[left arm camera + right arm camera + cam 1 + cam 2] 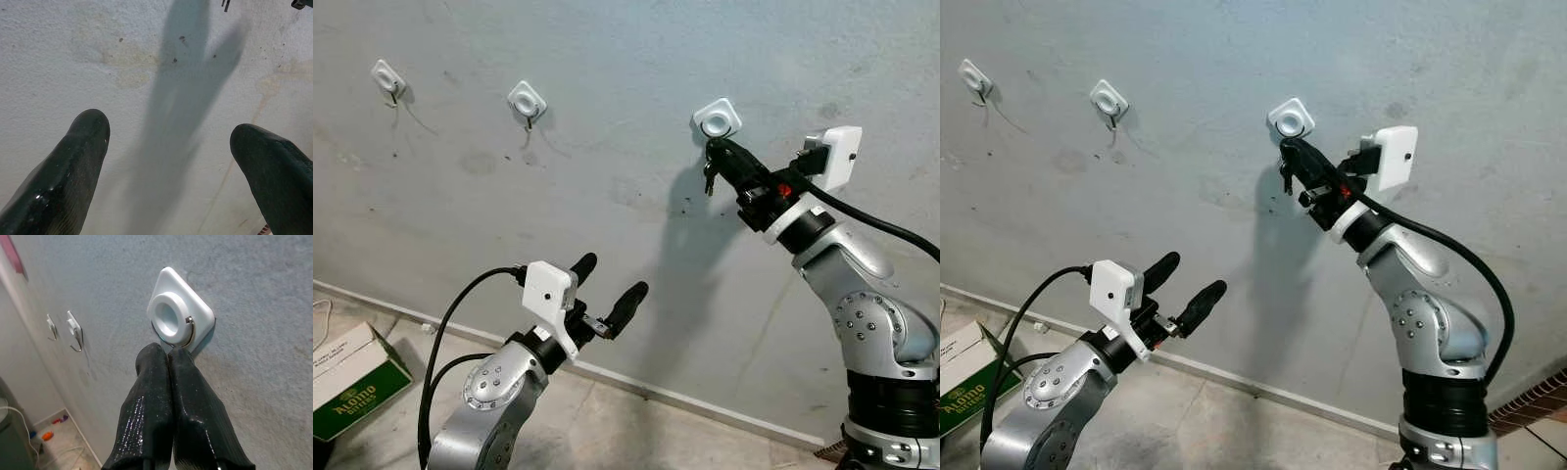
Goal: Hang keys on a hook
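On the grey wall (pixel 607 59) in front of you, three white hook plates sit in a row. Your right gripper (pixel 717 152) is raised to the hook (pixel 717 118) nearest the wall's right side, with its black fingers (pixel 168 382) pressed together, their tips just under the hook's metal loop. The keys (pixel 709 176) dangle as a small dark bunch directly below those fingertips, against the wall and just beneath the white plate; from your right wrist view you cannot tell whether the ring is already over the loop or only pinched between the fingers. The arm's shadow falls down the wall below the keys.

Your left gripper (pixel 607 294) hangs lower and well to the left of that hook, fingers spread wide with nothing between them, pointing at bare wall. The middle hook (pixel 527 101) and the far left hook (pixel 387 78) carry nothing. Down by the wall's lower left edge, a green and white box (pixel 352 382) lies on the floor (pixel 636 431).
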{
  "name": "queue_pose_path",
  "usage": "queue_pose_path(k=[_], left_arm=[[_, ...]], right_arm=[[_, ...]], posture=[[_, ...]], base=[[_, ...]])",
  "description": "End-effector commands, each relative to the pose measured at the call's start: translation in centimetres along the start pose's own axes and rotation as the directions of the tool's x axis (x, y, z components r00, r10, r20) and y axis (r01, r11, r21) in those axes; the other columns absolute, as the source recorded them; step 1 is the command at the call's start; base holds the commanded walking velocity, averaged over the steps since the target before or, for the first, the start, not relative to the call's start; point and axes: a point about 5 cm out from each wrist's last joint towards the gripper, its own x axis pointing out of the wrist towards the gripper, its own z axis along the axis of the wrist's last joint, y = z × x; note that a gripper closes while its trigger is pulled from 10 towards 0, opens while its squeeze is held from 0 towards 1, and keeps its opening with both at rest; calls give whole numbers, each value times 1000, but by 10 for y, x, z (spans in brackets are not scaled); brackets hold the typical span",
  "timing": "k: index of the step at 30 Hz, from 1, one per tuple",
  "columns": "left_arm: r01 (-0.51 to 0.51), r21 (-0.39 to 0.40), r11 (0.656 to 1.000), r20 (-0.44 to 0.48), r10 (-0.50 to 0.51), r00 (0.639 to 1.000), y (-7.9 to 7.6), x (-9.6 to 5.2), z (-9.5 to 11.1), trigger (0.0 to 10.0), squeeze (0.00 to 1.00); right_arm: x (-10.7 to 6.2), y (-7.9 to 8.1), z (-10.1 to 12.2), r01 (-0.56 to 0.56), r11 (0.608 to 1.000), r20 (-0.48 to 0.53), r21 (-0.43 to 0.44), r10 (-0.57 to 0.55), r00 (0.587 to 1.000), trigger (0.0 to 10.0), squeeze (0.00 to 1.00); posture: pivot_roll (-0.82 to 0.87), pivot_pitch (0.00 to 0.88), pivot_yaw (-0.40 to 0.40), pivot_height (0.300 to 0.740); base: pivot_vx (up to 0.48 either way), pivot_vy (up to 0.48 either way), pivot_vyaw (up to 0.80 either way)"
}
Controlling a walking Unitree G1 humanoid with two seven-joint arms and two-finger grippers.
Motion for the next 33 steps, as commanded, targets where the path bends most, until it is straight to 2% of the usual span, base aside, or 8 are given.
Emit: queue_pose_path(k=[1, 12, 23, 28, 33], left_arm=[[-8, 16, 1000, 7, 8, 1000, 1, -1, 4, 10000, 0], [-6, 17, 1000, 3, 6, 1000, 1, -1, 4, 10000, 0], [1, 14, 1000, 15, -1, 1000, 0, -1, 5, 10000, 0], [3, 14, 1000, 16, -3, 1000, 0, -1, 5, 10000, 0], [2, 14, 1000, 16, -3, 1000, 0, -1, 5, 10000, 0]], right_arm=[[1, -2, 6, 6, 1000, 25, 15, -6, 1000, 10000, 0], [2, -4, 1, 24, 999, 17, 45, -25, 1000, 10000, 0], [-2, -10, -14, 101, 990, 0, 101, -101, 995, 10000, 0], [-3, -16, -17, 156, 974, 10, 163, -160, 987, 10000, 0], [-4, -18, -21, 181, 969, -1, 165, -184, 983, 10000, 0]], posture=[[-17, 59, 58, 740], [-16, 60, 59, 740], [-18, 60, 57, 740], [-18, 60, 57, 740], [-17, 60, 57, 740]], base=[[0, 0, 0], [0, 0, 0], [0, 0, 0], [0, 0, 0], [0, 0, 0]])
